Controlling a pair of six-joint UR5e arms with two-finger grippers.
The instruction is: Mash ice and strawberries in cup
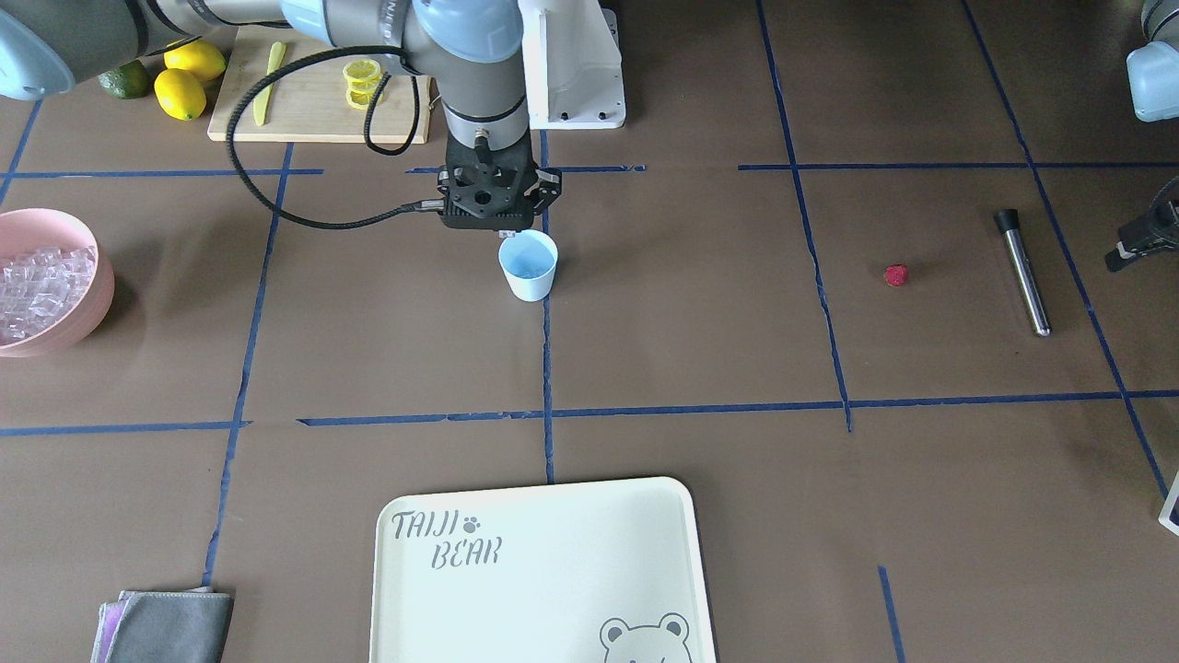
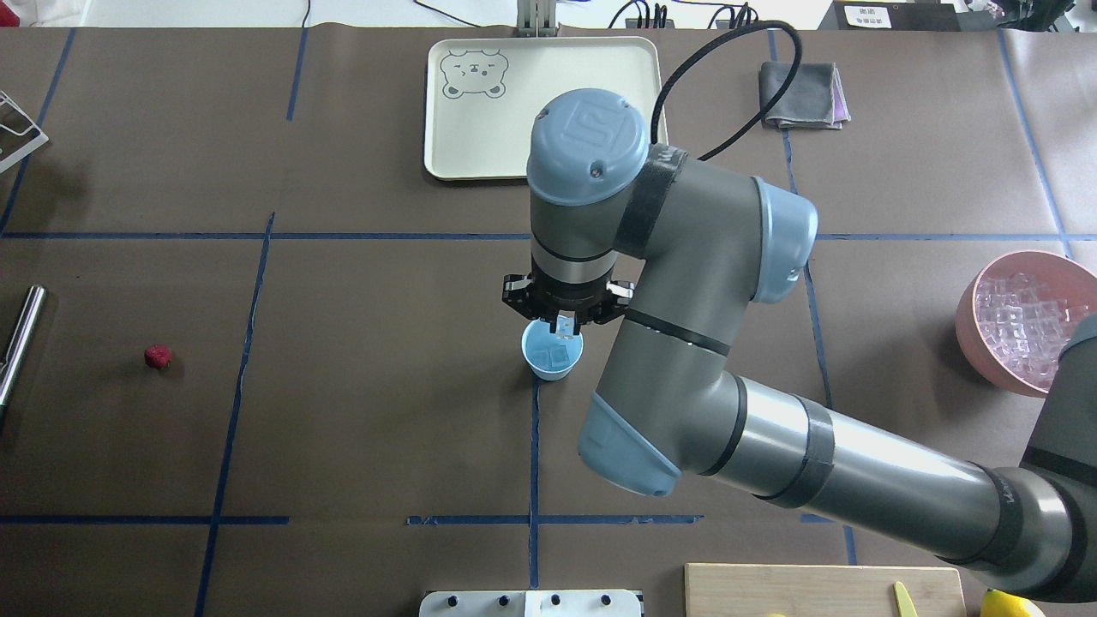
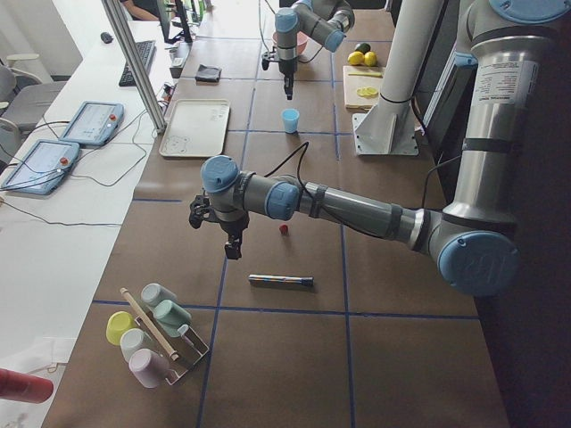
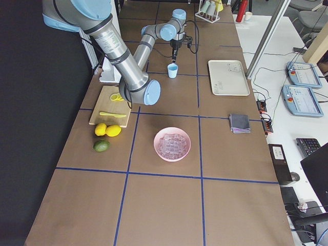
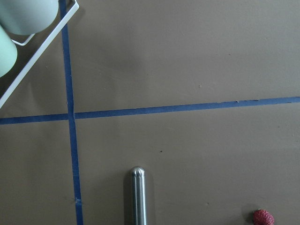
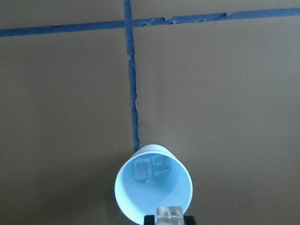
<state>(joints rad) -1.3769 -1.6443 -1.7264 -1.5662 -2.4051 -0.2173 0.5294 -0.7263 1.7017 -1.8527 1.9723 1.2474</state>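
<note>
The pale blue cup (image 1: 529,267) stands upright near the table's middle; it also shows in the overhead view (image 2: 552,353). Two ice cubes (image 6: 149,168) lie in its bottom. My right gripper (image 2: 563,326) hangs just above the cup's rim, shut on one more ice cube (image 6: 168,213). The rest of the ice (image 1: 41,281) is heaped in a pink bowl (image 2: 968,317). The red strawberry (image 1: 895,275) lies alone on the table, also in the left wrist view (image 5: 263,217). My left gripper (image 3: 231,251) hovers near the strawberry; it is wide open.
A metal muddler (image 1: 1022,272) lies beside the strawberry. A cream tray (image 1: 543,571) and a grey cloth (image 1: 166,626) sit on the operators' side. A cutting board (image 1: 304,115), lemons (image 1: 189,78) and a cup rack (image 3: 152,334) stand at the table's edges.
</note>
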